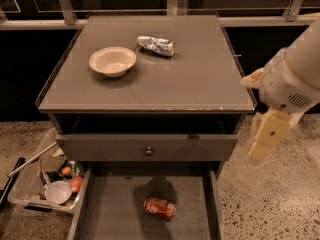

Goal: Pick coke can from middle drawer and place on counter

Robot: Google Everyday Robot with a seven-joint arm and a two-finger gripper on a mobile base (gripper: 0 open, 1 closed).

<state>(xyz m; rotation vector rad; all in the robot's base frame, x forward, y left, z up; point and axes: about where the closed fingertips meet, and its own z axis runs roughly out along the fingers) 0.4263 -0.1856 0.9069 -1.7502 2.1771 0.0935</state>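
Lying on its side on the flat floor of the middle drawer [107, 211], the coke can [160, 208] sits below the counter [200, 84] and forward of its front edge, roughly under the middle of the counter's width. Its long axis runs across the drawer. Nothing touches it, and a soft shadow falls on the drawer floor just behind it, on the side toward the counter. The middle drawer is pulled out well forward of the counter, with its low side walls showing on either side of the can. A closed drawer front [100, 148] with a small round knob [148, 150] sits between that drawer and the counter, and a dark gap separates it from the counter's front rim.

The gripper [261, 151] hangs in the air off the counter's front right corner. It is higher than the counter top, clear of the cabinet and well apart from the coke can. It is spread fully open. The cream arm [300, 69] rises from it past the counter's right edge.

On the counter, a shallow cream bowl [112, 61] stands upright in the left half. A crumpled silver foil packet [156, 45] lies just behind it and to its right, toward the counter's back edge, near the bowl but not touching it. On the speckled floor [270, 204] left of the counter, a clear plastic bin [22, 199] holds a white cup [58, 191] and some small round reddish items.
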